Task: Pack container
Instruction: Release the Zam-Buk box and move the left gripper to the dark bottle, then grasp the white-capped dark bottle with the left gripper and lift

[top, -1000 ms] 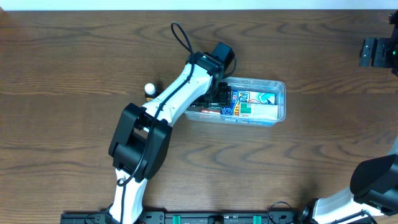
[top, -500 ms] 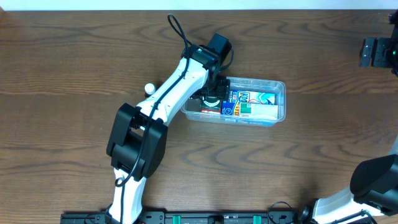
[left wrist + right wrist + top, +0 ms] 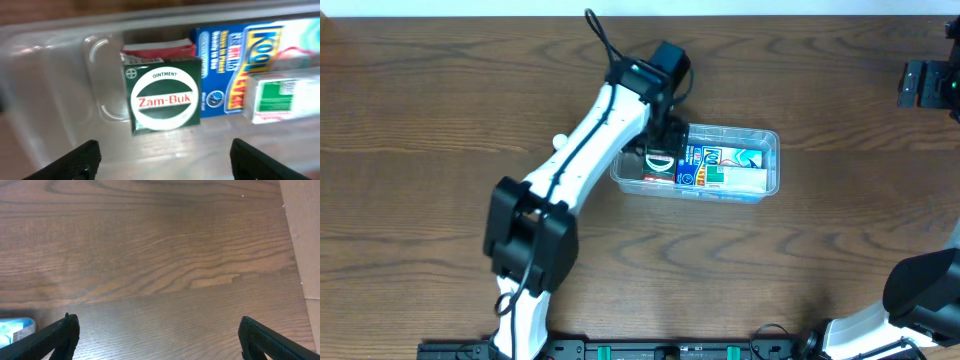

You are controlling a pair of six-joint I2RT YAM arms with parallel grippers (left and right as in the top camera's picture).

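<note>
The clear plastic container (image 3: 768,170) lies mid-table and holds several small packages. In the left wrist view a green Zam-Buk ointment box (image 3: 162,95) lies flat at the container's (image 3: 60,75) left end. A red package (image 3: 157,49) is behind it, with a blue box (image 3: 225,65) and a white-and-green box (image 3: 285,97) to its right. My left gripper (image 3: 165,165) is open and empty, just above and short of the green box (image 3: 660,160); from overhead it (image 3: 665,138) hovers over the container's left end. My right gripper (image 3: 160,340) is open and empty over bare wood, far right (image 3: 923,84).
A small white-capped item (image 3: 560,141) stands on the table left of the container, mostly hidden by the left arm. The right wrist view shows a corner of the blue packaging (image 3: 15,330) at its lower left and a pale board (image 3: 302,235) at the right edge.
My left gripper has drawn up and back from inside the container, leaving the green Zam-Buk box lying there. The right arm has not moved.
</note>
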